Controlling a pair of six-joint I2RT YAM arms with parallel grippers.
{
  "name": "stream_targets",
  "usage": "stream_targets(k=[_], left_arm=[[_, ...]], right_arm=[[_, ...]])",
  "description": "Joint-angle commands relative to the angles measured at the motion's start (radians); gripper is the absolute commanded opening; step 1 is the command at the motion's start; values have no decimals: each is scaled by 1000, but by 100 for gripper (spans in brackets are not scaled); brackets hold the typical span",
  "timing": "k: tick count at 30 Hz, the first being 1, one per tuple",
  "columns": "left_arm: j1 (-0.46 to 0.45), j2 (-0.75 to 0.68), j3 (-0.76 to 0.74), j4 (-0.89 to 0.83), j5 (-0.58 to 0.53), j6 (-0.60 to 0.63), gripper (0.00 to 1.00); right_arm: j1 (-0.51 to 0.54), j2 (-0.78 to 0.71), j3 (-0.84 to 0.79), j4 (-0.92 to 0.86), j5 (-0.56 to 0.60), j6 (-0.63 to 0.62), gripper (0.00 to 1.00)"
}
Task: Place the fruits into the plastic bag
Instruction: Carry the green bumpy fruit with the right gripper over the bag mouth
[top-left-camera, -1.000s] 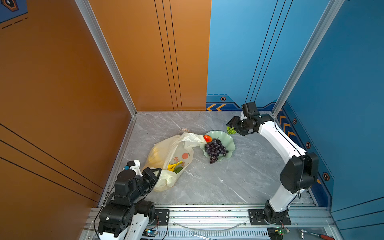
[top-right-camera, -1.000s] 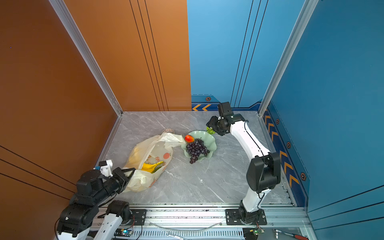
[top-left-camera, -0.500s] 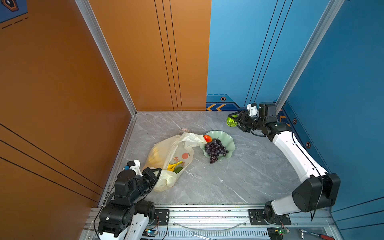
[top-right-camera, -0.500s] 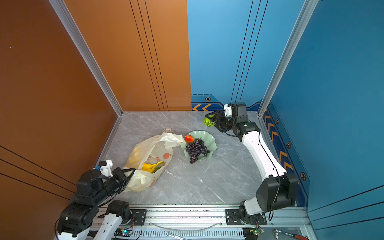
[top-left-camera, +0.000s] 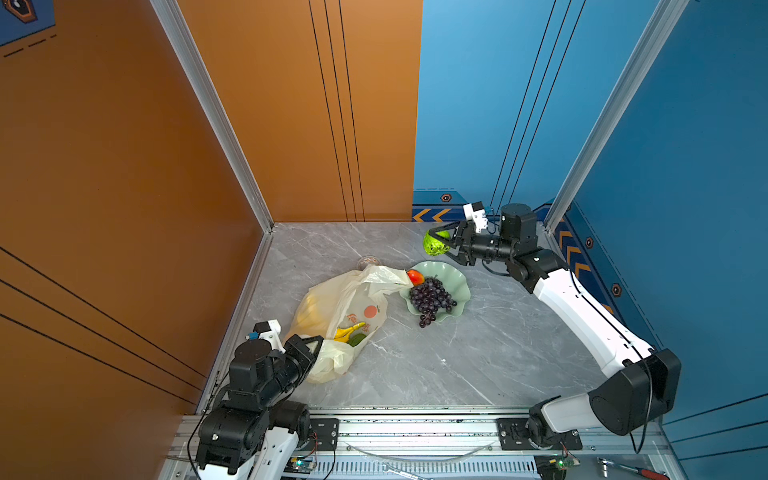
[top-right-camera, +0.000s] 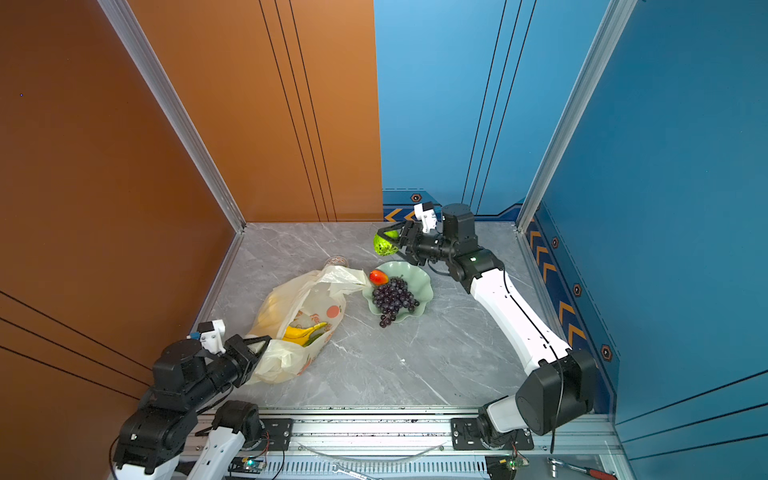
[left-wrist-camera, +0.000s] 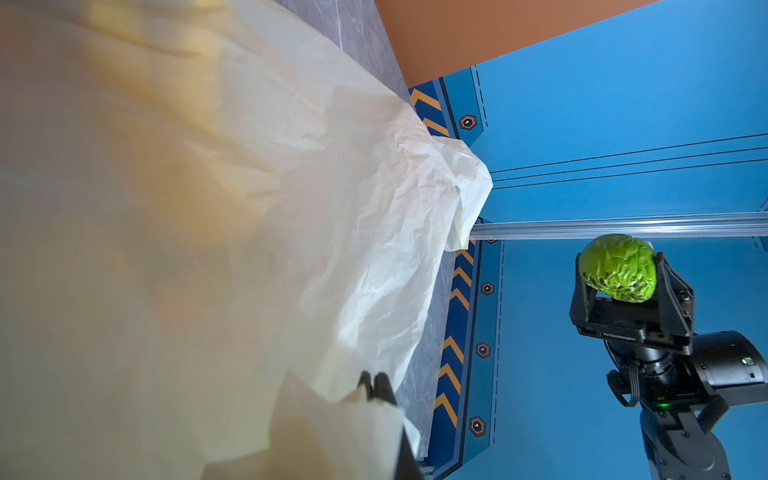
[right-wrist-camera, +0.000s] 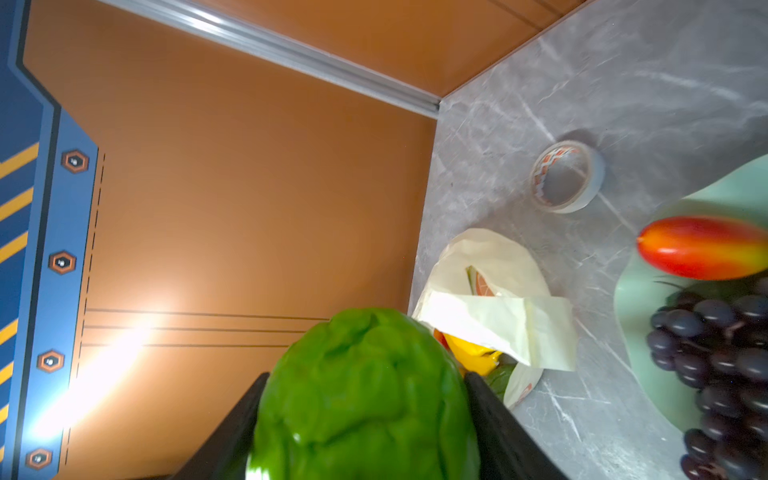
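Gripping the green ball (top-left-camera: 433, 249) at centre frame for bagging, the right pincer (top-left-camera: 439, 242) hovered while the left pincer (top-left-camera: 319, 341) pinched the plastic bag (top-left-camera: 345, 297) steady.

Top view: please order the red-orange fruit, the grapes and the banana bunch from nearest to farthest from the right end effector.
1. Red-orange fruit: in the dish, at its far-left rim.
2. Grapes: middle of the dish.
3. Banana bunch: inside the plastic bag, on the left.
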Motion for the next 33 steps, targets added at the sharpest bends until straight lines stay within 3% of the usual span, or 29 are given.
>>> stream_targets(k=[1,7,16,33], left_arm=[[-7,-7,28,-14,-1,25,0],[-7,-16,34,-19,3,23,0],[-7,-28,45,-37,13,22,0],[-7,-9,67,-38,19,26,0]], right_arm=[[52,23,38,1,-65,-85,63],[137,70,91,-148,-55,-251,63],[277,200,291,-535,109,-553,63],[455,417,411,-623,186,-602,63]])
